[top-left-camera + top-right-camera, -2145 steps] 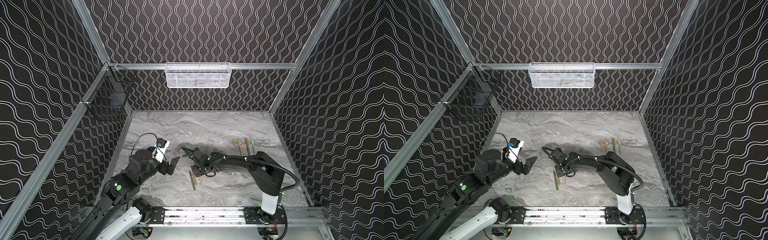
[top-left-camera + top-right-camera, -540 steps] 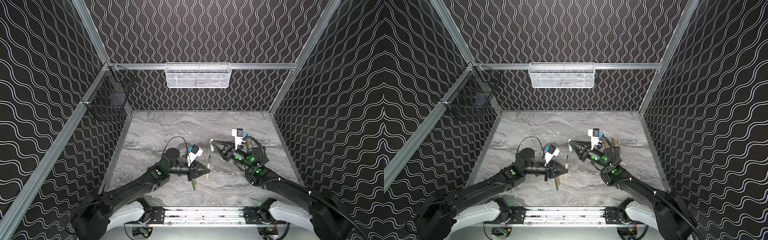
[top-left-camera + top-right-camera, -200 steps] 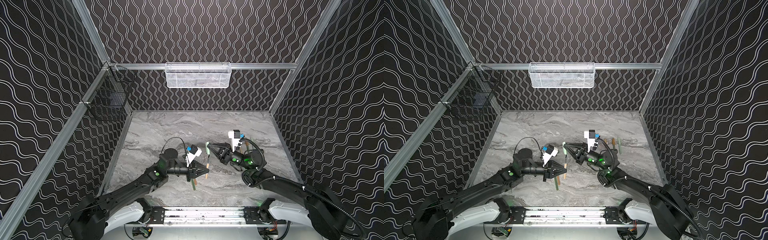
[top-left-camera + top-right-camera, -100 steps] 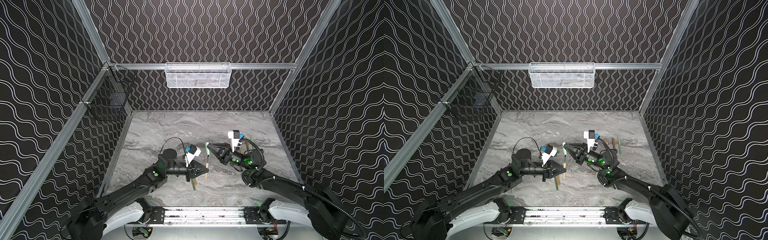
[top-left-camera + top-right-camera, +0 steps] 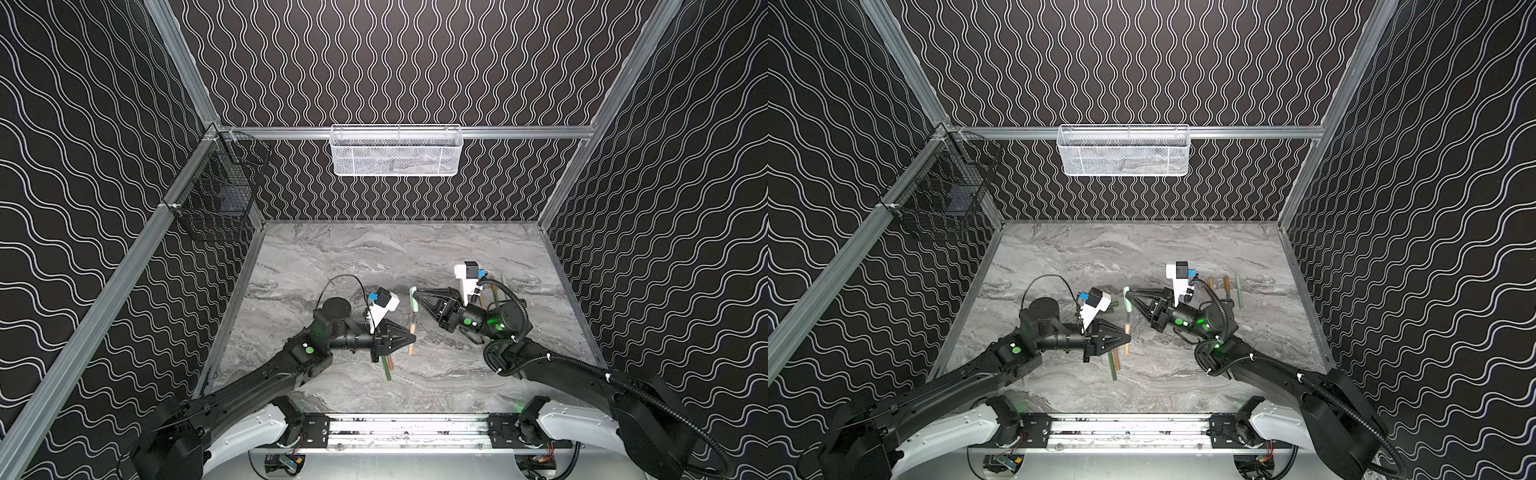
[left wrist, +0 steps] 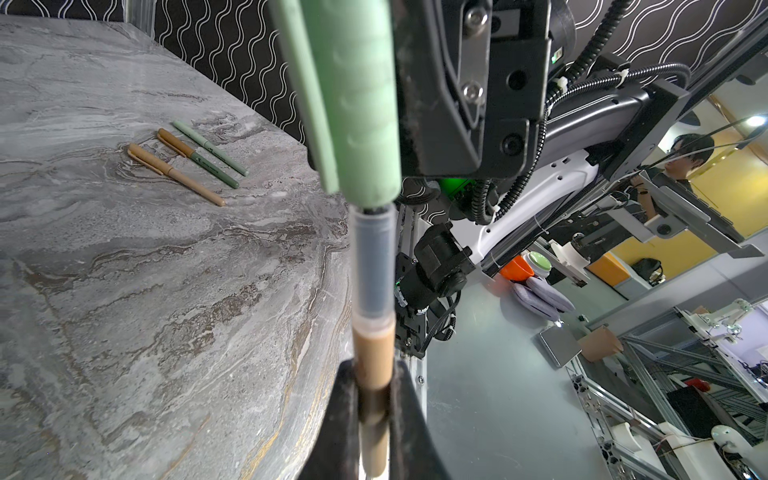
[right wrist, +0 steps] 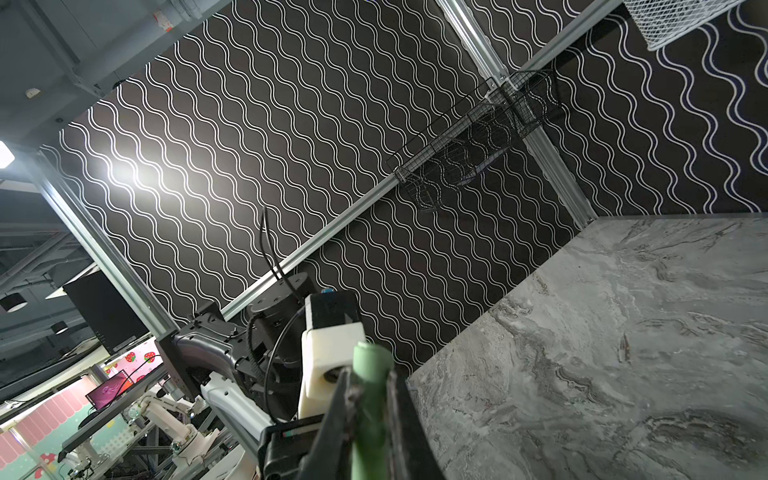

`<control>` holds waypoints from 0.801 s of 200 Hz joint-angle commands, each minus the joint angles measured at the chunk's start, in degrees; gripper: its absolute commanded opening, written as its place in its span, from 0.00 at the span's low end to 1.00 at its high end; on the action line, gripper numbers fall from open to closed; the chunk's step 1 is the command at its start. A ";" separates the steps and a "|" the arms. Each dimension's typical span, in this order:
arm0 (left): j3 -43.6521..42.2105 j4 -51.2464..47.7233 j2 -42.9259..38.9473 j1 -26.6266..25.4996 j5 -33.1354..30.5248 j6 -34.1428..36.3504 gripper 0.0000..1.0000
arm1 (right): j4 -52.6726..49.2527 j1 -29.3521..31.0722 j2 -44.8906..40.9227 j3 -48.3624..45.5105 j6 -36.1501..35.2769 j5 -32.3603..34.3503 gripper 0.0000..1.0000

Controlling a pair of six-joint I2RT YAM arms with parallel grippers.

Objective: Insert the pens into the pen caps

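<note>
Tan pen sits clamped between the fingertips of the left gripper, lifted clear of the grey marbled table. The pen runs crosswise to the fingers, so its barrel sticks out on both sides of the closed jaws, as both top views show. In the left wrist view, the pen's translucent grey front section reaches straight from the fingertips to the open mouth of the pale green cap. The two are lined up end to end, and the tip itself is out of sight at that mouth. The right gripper is clenched on the cap, which shows as a green tube pinched between the two dark fingers in the right wrist view. In both top views the two grippers face each other near the middle of the table. The left gripper is nearer the robot's base, and the right gripper is just beyond it. On the table under the left gripper lie a dark green pen and, right beside it, an orange-brown pen. Three capped pens lie side by side on the far right of the table, well apart from the left gripper.
</note>
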 commanded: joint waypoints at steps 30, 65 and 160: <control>0.07 2.16 -0.20 0.57 0.14 0.32 0.00 | 3.79 0.86 0.26 -0.51 0.96 0.71 0.11; 0.29 2.79 -0.65 1.19 0.01 0.18 0.00 | 4.48 1.89 0.60 -0.89 1.57 1.78 0.11; 1.47 5.39 -0.61 2.57 0.82 -0.51 0.00 | 8.44 5.46 2.24 -3.03 0.38 4.81 0.12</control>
